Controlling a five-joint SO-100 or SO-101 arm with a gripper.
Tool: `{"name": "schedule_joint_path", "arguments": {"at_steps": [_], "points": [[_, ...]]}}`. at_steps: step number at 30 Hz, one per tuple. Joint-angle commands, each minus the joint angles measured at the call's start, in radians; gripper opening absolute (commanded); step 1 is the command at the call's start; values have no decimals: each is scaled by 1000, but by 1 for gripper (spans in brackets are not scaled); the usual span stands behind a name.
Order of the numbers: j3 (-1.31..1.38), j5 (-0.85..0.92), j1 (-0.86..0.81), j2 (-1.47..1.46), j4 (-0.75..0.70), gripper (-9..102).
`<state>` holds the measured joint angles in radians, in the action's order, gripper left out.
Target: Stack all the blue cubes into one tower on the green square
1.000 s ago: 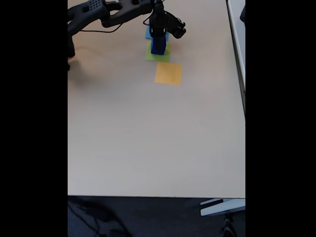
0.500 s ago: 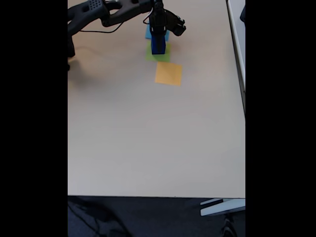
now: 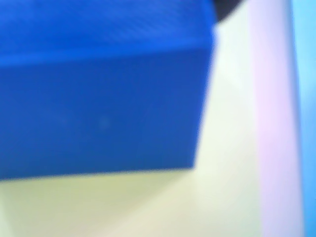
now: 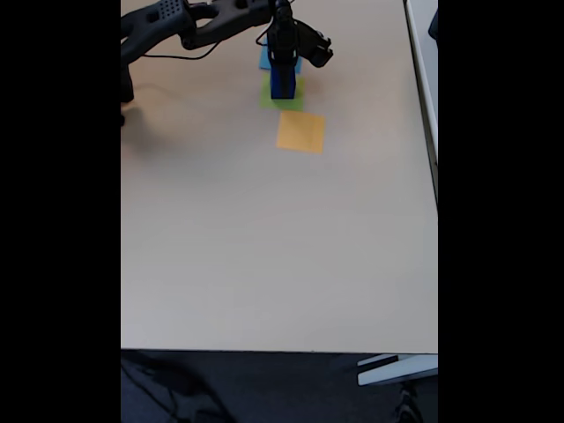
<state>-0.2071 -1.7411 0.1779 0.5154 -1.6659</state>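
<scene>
In the fixed view something dark blue, made of one or more cubes, stands on the green square [image 4: 296, 102] at the far end of the table. How many cubes make it up I cannot tell. My gripper [image 4: 284, 63] hangs straight over its top, and its black body hides the fingers, so their state is unclear. The wrist view shows a blurred dark blue cube [image 3: 98, 98] very close, resting on the green square [image 3: 148, 207].
A light-blue paper square [image 4: 264, 60] lies just behind the green one, also seen as a light-blue strip [image 3: 303, 98] at the right of the wrist view. An orange square [image 4: 300, 131] lies in front. The table's front edge [image 4: 278, 352] runs across the lower frame.
</scene>
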Motion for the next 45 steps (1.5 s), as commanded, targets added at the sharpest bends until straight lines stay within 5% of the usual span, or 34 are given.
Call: {"name": "schedule_joint_path", "arguments": {"at_steps": [1, 12, 26, 45], "points": [[60, -3, -9, 61, -6, 35], [77, 54, -17, 123, -8, 36], [6, 195, -2, 583, -25, 40], [100, -198, 192, 428, -28, 40]]}}
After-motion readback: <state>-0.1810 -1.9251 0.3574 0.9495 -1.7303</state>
